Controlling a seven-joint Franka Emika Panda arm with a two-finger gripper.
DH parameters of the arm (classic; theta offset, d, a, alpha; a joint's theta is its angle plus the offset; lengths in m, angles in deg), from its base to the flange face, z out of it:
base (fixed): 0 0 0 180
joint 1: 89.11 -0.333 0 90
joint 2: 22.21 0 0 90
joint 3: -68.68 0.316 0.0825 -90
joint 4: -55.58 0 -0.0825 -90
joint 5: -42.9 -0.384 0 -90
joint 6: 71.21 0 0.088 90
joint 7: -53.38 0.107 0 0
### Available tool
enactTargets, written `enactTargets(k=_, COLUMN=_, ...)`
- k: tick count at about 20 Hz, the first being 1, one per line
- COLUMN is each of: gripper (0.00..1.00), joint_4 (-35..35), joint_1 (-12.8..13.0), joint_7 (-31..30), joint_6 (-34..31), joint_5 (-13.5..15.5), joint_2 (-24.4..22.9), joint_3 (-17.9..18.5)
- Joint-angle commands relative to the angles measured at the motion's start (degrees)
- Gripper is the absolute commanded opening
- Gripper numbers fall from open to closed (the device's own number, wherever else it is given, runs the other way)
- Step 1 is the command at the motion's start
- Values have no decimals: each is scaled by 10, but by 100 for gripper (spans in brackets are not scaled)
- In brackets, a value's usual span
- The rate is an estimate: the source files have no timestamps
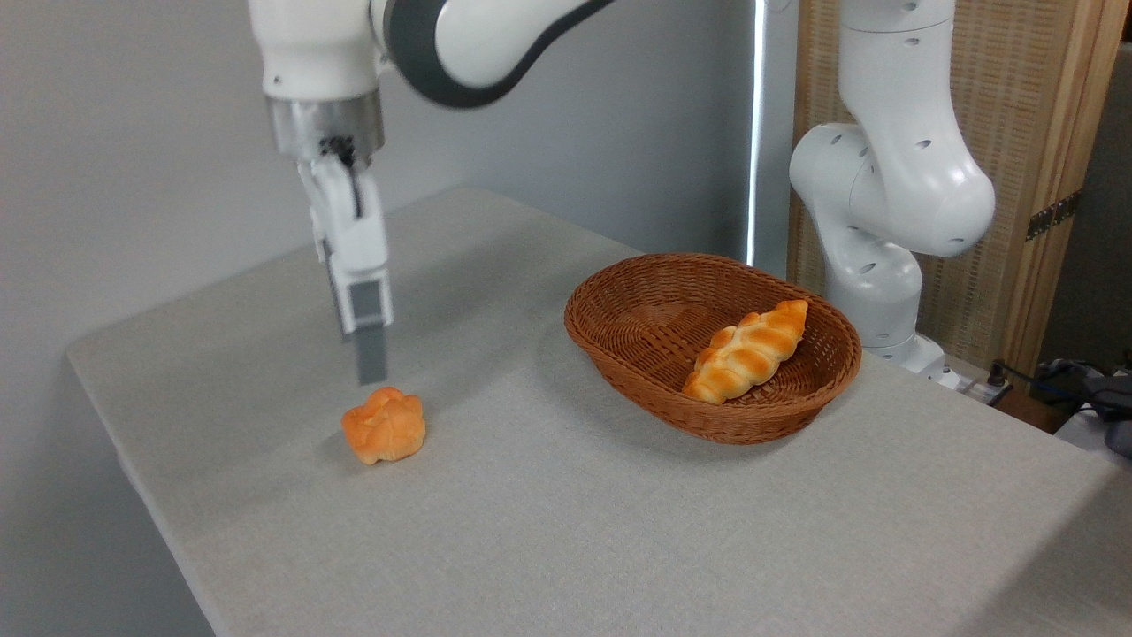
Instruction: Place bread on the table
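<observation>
the bread [384, 425] sits on the worktop [566, 531] now, left-centre, on its own w/ its knotted top up. it's well apart from the wicker basket [713, 345], which has the longer braided loaf [748, 350] inside.

end effector [370, 358] hangs right above the bun, clear of it, a gap between fingertip and crust. it's holding nothing. seen side-on, so only one grey finger shows. can't tell how wide it's spread.

looks to me like the drop-off is basically done & the step in hand is the retreat. to do that well:
- go straight up first, no sideways drift til the tips are well clear of the bun. it's light & round, so a nudge could roll it.
- keep the fingers as they are on the way up, no snapping together near the crust.
- only swing the arm back toward the base once it's high enough. the basket rim stands proud of the worktop on the right & lies between here and there.
- bun isn't far from the left edge of the worktop, so any bump that way is the one to avoid.

bun seems to sit flat & stable, no lean i can see, so prob no need to touch it again.
</observation>
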Motion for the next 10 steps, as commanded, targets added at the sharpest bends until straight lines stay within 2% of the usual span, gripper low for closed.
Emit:
enactTargets(k=1, gripper=100, joint_4=-62, joint_1=-12, joint_7=-87, joint_6=-123, joint_5=0, joint_2=-19, joint_3=6)
enactTargets(k=3, gripper=100, joint_4=-87, joint_1=-35, joint_7=-86, joint_6=-175, joint_5=2, joint_2=-20, joint_3=5)
enactTargets(k=5, gripper=100, joint_4=-108, joint_1=-54, joint_7=-86, joint_6=-200, joint_5=8, joint_2=-21, joint_3=9)
enactTargets(k=7, gripper=100, joint_4=-127, joint_1=-68, joint_7=-83, joint_6=-215, joint_5=33, joint_2=-21, joint_3=38)
enactTargets(k=10, gripper=100, joint_4=-138, joint_1=-68, joint_7=-77, joint_6=-216, joint_5=50, joint_2=-23, joint_3=85)
